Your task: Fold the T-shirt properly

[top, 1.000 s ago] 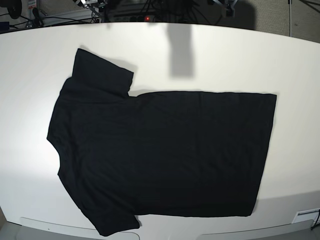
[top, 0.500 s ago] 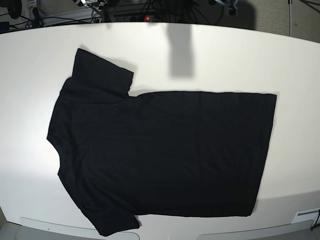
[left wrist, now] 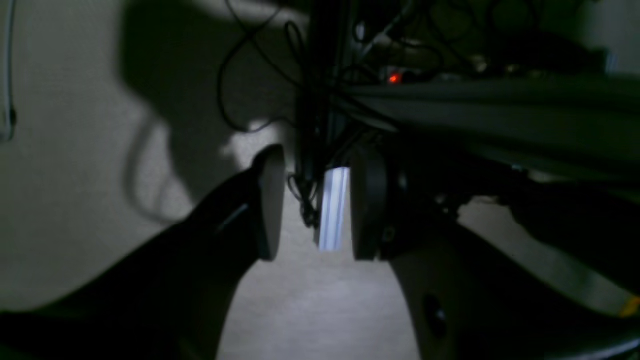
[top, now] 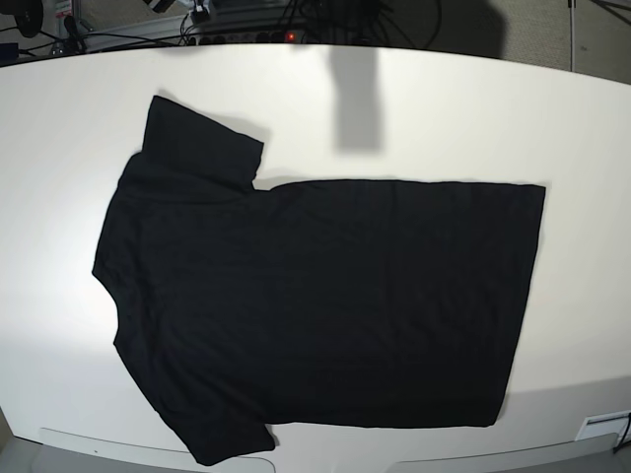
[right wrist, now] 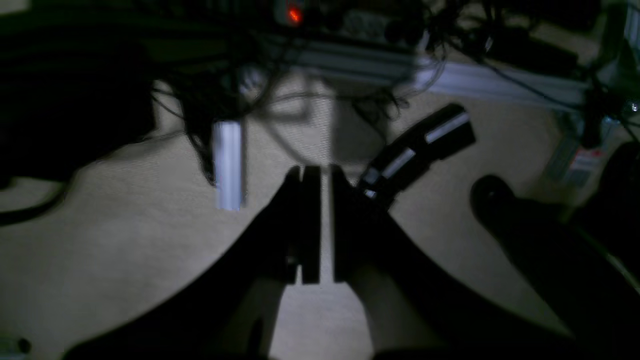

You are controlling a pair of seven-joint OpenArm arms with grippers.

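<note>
The black T-shirt [top: 315, 305] lies flat on the white table [top: 493, 108], plain side up, collar and sleeves to the left, hem to the right. No print shows. Neither gripper is in the base view. In the left wrist view my left gripper [left wrist: 316, 202] is open and empty, hanging over beige floor and cables. In the right wrist view my right gripper [right wrist: 325, 225] has its fingers almost together with a thin slit between them, holding nothing, also over floor. The T-shirt is out of both wrist views.
A dark shadow [top: 357, 99] falls on the table's far middle. Cables and a power strip with a red light [top: 290, 36] lie beyond the far edge. A white label [top: 603, 426] sits at the near right corner.
The T-shirt has not moved. Dark arm parts at the top edge of the base view have drawn back out of sight.
</note>
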